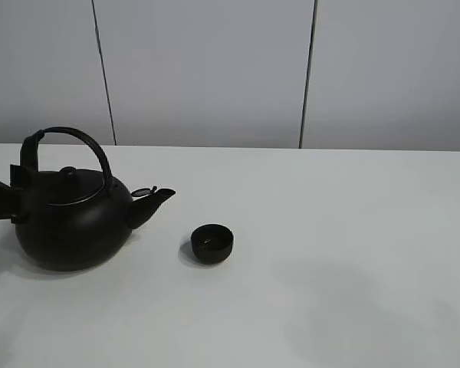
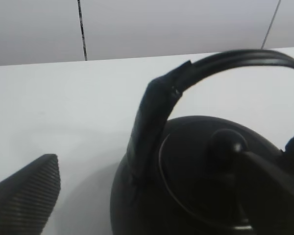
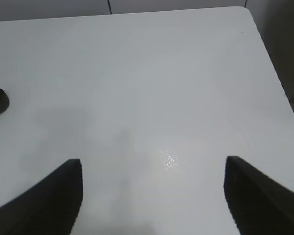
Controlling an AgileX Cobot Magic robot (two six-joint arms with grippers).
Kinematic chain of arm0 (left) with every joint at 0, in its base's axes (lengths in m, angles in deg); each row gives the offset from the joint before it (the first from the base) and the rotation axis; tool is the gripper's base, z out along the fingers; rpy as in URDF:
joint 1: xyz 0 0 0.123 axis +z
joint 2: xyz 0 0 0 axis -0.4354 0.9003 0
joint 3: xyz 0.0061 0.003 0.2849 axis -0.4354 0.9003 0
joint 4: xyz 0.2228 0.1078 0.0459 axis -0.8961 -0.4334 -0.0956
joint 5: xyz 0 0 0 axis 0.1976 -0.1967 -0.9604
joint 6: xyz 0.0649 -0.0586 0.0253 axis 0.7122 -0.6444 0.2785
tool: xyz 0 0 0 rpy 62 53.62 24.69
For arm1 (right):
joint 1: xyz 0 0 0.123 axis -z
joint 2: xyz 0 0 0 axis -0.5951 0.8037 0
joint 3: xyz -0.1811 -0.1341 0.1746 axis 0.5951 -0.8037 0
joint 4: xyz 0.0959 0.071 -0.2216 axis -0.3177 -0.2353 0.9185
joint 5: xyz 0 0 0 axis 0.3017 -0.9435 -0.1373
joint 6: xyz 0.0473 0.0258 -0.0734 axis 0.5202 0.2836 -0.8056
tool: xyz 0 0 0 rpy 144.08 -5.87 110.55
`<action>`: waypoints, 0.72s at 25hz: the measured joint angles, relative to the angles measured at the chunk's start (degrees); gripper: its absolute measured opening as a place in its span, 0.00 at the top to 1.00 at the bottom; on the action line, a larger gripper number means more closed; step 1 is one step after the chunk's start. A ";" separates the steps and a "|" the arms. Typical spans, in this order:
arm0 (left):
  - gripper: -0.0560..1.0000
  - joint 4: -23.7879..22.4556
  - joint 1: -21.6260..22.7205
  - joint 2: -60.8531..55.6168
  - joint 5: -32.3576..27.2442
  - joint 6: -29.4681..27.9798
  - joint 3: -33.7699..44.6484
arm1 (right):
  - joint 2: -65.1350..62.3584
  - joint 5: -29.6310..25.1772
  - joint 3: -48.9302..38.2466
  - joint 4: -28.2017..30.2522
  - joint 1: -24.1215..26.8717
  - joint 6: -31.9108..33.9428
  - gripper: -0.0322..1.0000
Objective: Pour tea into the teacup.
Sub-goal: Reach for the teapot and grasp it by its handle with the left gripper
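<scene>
The left gripper (image 2: 146, 157) stands with its jaws wide, straddling the near upright of the kettle's arched handle (image 2: 152, 122). One ribbed finger (image 2: 27, 196) is clear of the handle, with bare table between them. The other shows dark over the lid, near the knob (image 2: 227, 143), and I cannot tell whether it touches. It grips nothing. The right gripper (image 3: 152, 166) is also spread wide and empty, both pads over plain white table (image 3: 161, 88). Only the wrist views show these jaws. From the high camera the left gripper is a black block at the table's left edge against the kettle (image 1: 73, 222), and the right one is out of frame. The high view alone shows the layout: the kettle sits upright on the left, its spout (image 1: 157, 201) aimed toward the teacup (image 1: 212, 243), which stands on the table just beyond the spout, near but apart. The right wrist view catches that cup only at its edge, well away from the pads.
</scene>
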 joint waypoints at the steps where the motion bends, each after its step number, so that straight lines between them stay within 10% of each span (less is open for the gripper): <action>1: 0.29 0.34 0.00 0.11 0.00 0.00 -0.22 | 0.00 0.00 0.00 0.00 0.00 0.00 0.44; 18: 0.29 1.17 2.38 0.36 0.16 0.34 -3.54 | 0.00 0.00 0.00 0.00 0.00 0.00 0.44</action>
